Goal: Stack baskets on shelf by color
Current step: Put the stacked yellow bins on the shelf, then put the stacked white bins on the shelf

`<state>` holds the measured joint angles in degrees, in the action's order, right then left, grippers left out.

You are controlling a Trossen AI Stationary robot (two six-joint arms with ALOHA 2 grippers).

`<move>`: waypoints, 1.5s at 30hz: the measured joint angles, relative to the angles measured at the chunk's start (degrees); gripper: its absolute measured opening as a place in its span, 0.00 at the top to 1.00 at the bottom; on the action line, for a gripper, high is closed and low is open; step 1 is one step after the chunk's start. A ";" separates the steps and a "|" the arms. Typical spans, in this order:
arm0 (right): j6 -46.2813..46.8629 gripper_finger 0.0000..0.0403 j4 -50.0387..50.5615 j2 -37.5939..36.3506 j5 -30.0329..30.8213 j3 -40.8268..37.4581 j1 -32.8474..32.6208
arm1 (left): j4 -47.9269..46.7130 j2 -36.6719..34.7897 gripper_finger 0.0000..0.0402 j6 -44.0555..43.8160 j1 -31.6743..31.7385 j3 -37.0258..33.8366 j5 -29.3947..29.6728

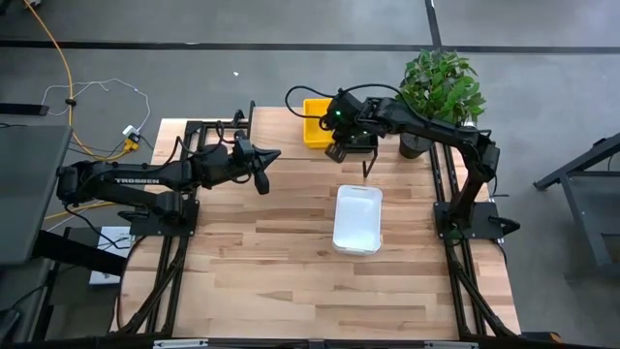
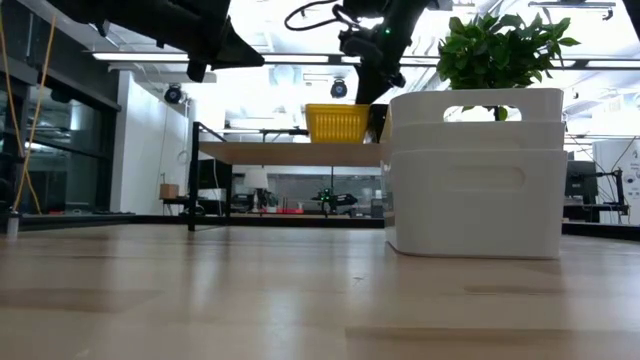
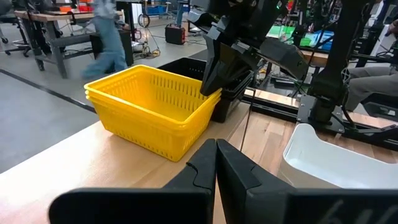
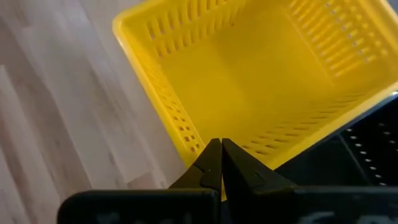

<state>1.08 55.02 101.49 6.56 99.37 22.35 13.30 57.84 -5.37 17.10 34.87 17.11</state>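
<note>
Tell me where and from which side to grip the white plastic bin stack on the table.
Grip a long side wall of the white solid-walled plastic bin stack at its rim, coming straight down from above: it sits upright, open-topped, with clear table around it. The cut-out handle suggests a second hold.

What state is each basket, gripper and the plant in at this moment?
Yellow baskets: nested stack, upright, on the shelf.
Black basket: upright on the shelf, beside the yellow stack.
White baskets: nested stack, upright, on the table.
Right gripper: shut, at the yellow stack's rim.
Left gripper: shut, empty, raised.
Plant: upright.
</note>
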 joint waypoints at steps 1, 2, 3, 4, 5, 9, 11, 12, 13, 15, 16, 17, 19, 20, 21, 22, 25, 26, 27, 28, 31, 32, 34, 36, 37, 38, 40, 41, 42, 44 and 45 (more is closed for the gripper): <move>0.01 1.00 0.00 -0.01 -0.44 0.00 0.00 | 0.00 0.00 1.00 0.00 0.00 0.00 0.01; 0.01 1.00 0.00 -0.02 -0.87 0.00 0.00 | 0.00 0.00 1.00 0.00 0.00 0.00 0.01; 0.03 1.00 0.00 -0.02 -0.99 0.00 -0.02 | 0.00 0.00 1.00 0.00 0.00 0.00 0.01; 0.02 1.00 0.02 -0.02 -1.04 0.00 -0.02 | 0.00 0.00 1.00 0.00 0.00 0.00 0.00; 0.06 1.00 0.03 -0.02 -1.04 0.00 -0.02 | -0.01 0.00 1.00 0.00 0.00 0.00 0.01; 0.39 1.00 0.74 -0.41 -1.04 0.00 -0.01 | -0.24 0.00 1.00 0.00 0.00 0.00 -0.01; 0.44 1.00 0.85 -1.07 -1.01 0.00 -0.22 | -0.22 0.00 1.00 0.00 -0.01 0.00 0.00; 0.44 1.00 0.81 -1.46 -0.89 0.00 -0.26 | -0.22 0.00 1.00 0.00 -0.02 0.00 0.00; 0.44 1.00 0.49 -1.94 -0.76 0.00 -0.28 | -0.22 0.00 1.00 0.00 -0.02 0.00 0.01; 0.68 1.00 0.39 -2.67 -0.78 0.00 -0.28 | -0.22 0.00 1.00 0.00 -0.02 0.00 -0.01; 1.02 1.00 0.37 -2.88 -0.85 0.00 -0.28 | -0.22 0.00 1.00 0.00 0.00 0.00 0.01; 1.33 1.00 0.37 -3.05 -0.83 0.00 -0.28 | -0.22 0.00 1.00 0.00 -0.02 0.00 0.01; 0.65 1.00 0.19 -3.66 -0.85 0.00 -0.30 | -0.22 0.00 1.00 0.00 -0.02 0.00 0.01; 0.34 1.00 0.05 -4.15 -1.07 0.00 -0.42 | -0.22 0.00 1.00 0.00 -0.02 0.00 0.01; 0.17 1.00 0.11 -4.67 -1.22 0.00 -0.62 | -0.22 0.00 1.00 0.00 -0.02 0.00 0.00; 0.15 1.00 0.34 -5.16 -1.44 0.00 -0.96 | -0.25 0.00 1.00 0.00 -0.02 0.00 0.00; -0.68 1.00 2.82 -6.50 -3.74 0.00 -3.12 | -1.48 0.00 1.00 0.00 -0.02 0.00 0.01; -0.94 1.00 4.03 -6.87 -4.21 0.00 -4.25 | -1.98 0.01 1.00 0.00 -0.02 0.00 0.01; -0.97 1.00 4.99 -7.31 -4.19 0.00 -5.54 | -2.25 0.02 1.00 0.02 -0.02 0.00 0.01; -0.91 1.00 6.04 -7.59 -4.12 0.00 -6.87 | -2.42 0.02 1.00 0.00 -0.02 0.00 0.01; 0.30 1.00 8.53 -7.69 -3.18 -0.75 -11.28 | -2.83 0.02 1.00 0.00 -0.02 0.00 0.01; 0.69 1.00 9.62 -7.66 -2.70 -1.42 -12.73 | -2.84 0.02 1.00 0.00 -0.02 0.00 0.01; 1.79 1.00 11.08 -7.65 -0.96 -3.71 -15.56 | -2.84 0.02 1.00 0.00 -0.02 0.00 0.01; 3.75 1.00 12.96 -7.68 1.58 -6.91 -17.65 | -2.86 0.02 1.00 -0.02 -0.02 0.00 0.01; 5.45 1.00 14.35 -8.03 3.01 -8.93 -18.30 | -2.86 0.02 1.00 -0.02 -0.02 0.00 0.01; 7.00 1.00 15.14 -8.59 4.21 -11.17 -18.76 | -2.89 0.02 1.00 -0.10 -0.02 0.00 0.01; 9.80 0.99 14.75 -11.03 5.26 -15.85 -19.27 | -2.99 0.02 1.00 -0.32 -0.02 0.00 0.01; 11.04 0.98 14.16 -12.74 5.36 -18.24 -19.43 | -2.98 0.02 1.00 -0.34 -0.02 0.00 0.01; 12.13 0.97 12.72 -14.58 5.36 -20.60 -19.63 | -2.98 0.02 1.00 -0.41 -0.02 0.00 0.01; 13.11 0.94 7.50 -18.89 5.16 -25.18 -19.93 | -2.81 0.02 1.00 -0.44 -0.02 0.00 0.01; 13.39 0.92 4.41 -21.18 4.57 -27.63 -19.93 | -2.80 0.00 1.00 -0.44 -0.02 0.00 0.01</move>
<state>14.47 59.44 80.31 11.13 71.74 2.42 10.50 57.85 -5.80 17.08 34.87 17.12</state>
